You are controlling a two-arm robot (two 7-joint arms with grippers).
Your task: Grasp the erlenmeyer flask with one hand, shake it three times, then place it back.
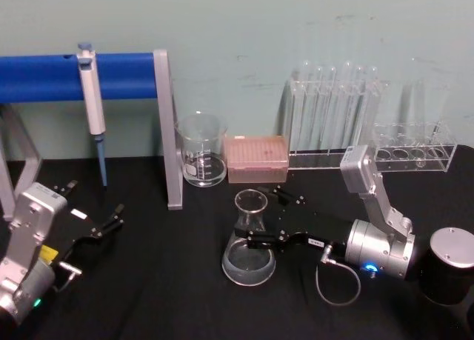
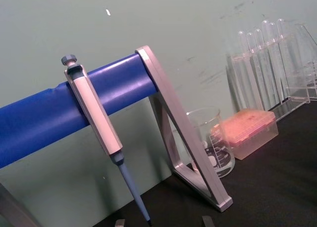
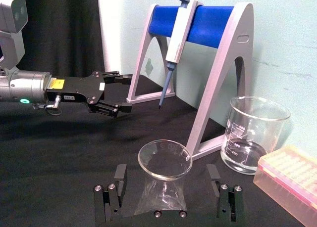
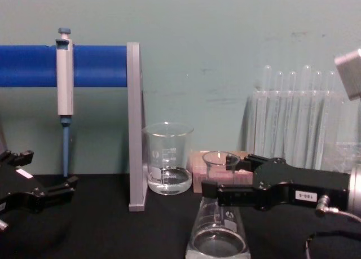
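**Grasp step: fingers straddle the flask neck, not yet closed**

Your right hand, the black blocky robot gripper (image 3: 167, 172), reaches in low over the black tabletop (image 1: 163, 288). Its fingers (image 3: 120, 182) are spread, one on each side of the neck of the clear glass conical erlenmeyer flask (image 1: 248, 260). The right wrist view shows a gap between each finger and the glass, so I judge that nothing is pinched. The flask stands upright on its wide base on the table, with a little clear liquid in the bottom. It is just in front of the cylindrical glass beaker (image 1: 201, 153) and the pink pipette-tip box (image 1: 256, 158).

Your left gripper (image 3: 124, 93) is parked well off to the left, its fingers spread too and holding nothing.

You are at the grasp, the first step, with the shaking not yet begun. The next move calls for closing squarely on the neck below the flared rim. Then lift straight up before shaking, so the base clears the beaker and box behind.
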